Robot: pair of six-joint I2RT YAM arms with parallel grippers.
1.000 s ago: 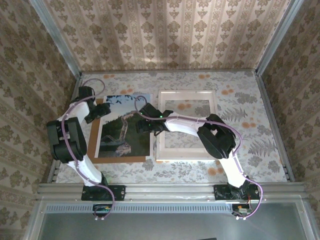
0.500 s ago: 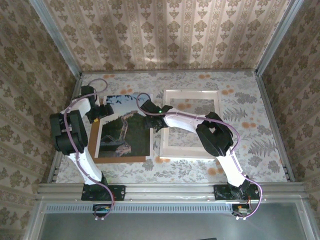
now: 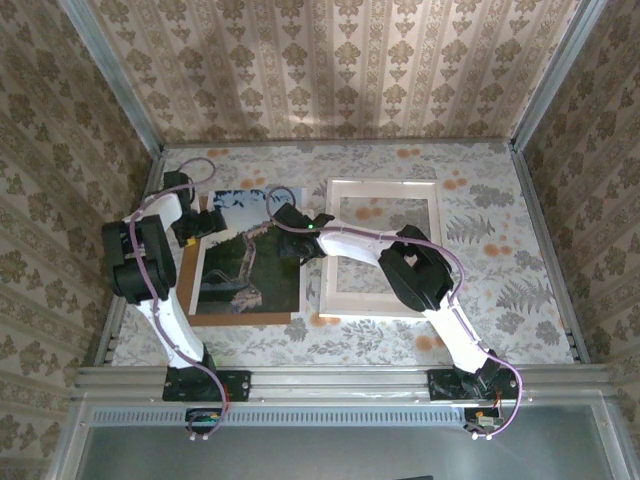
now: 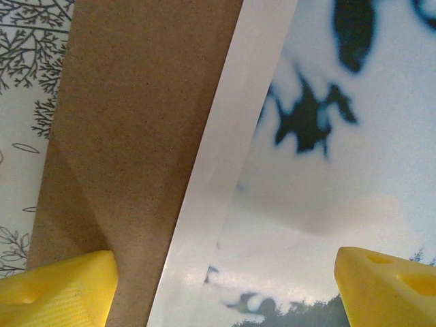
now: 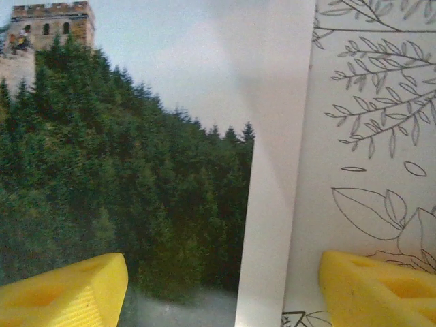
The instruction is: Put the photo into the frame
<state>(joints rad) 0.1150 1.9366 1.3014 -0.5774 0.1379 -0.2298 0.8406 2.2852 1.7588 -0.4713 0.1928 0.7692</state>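
The photo (image 3: 250,265) lies flat on a brown board (image 3: 188,285) at the left of the table. The white frame (image 3: 434,250) lies to its right, and the tablecloth shows through its pane. My left gripper (image 3: 205,222) is low over the photo's far left corner. In the left wrist view it (image 4: 225,293) stands open and straddles the photo's white left border (image 4: 225,157), with one finger over the board (image 4: 136,116). My right gripper (image 3: 297,235) stands open astride the photo's right edge (image 5: 272,204), one finger over the green hill (image 5: 122,197), the other over the cloth.
A flowered cloth (image 3: 480,200) covers the table, with walls close on three sides. The right arm (image 3: 415,265) reaches across the frame's whole width. A metal rail (image 3: 340,378) runs along the near edge.
The right gripper has slid a little toward the far end of the photo's right edge and its elbow has swung left. The left gripper has come down a little. Both jaws have narrowed slightly.
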